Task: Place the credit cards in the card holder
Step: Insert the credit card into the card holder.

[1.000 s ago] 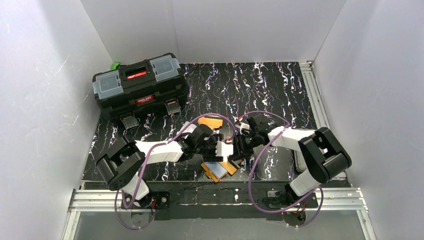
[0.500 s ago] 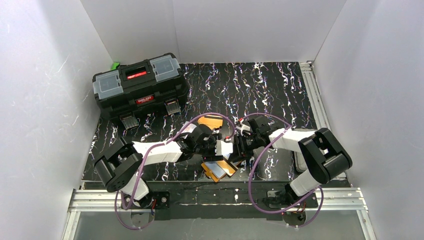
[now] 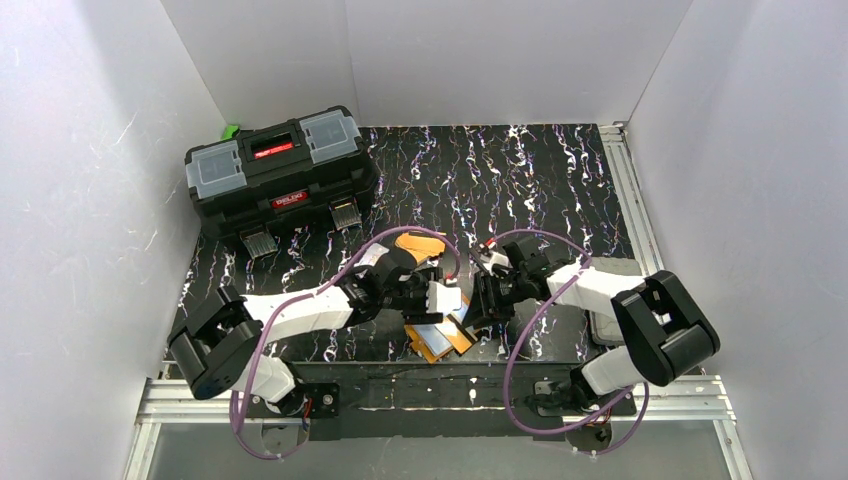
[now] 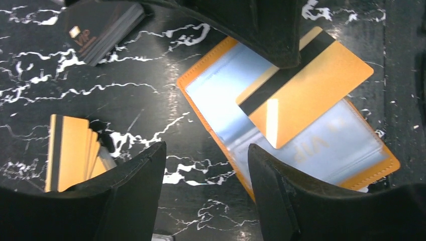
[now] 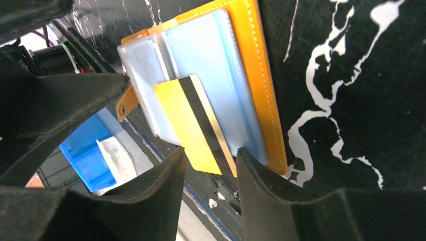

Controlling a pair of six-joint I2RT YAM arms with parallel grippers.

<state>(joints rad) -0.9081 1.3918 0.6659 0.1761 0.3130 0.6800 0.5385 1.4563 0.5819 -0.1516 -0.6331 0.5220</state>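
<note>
Right gripper (image 5: pixel 208 156) is part open just above a striped orange card (image 5: pixel 196 123), not holding it; the open card holder (image 5: pixel 261 75) lies just beyond, under the card's far end. Thin, stiff, slick plastic likely slips.

White panel walls (image 3: pixel 500 50) enclose a black, white-veined tabletop (image 3: pixel 520 170), with a black toolbox (image 3: pixel 280 170) in its far-left corner.

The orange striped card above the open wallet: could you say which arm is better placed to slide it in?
Probably right: the right hand is part open by the orange card on the card holder; the left hand hovers open, empty.
</note>
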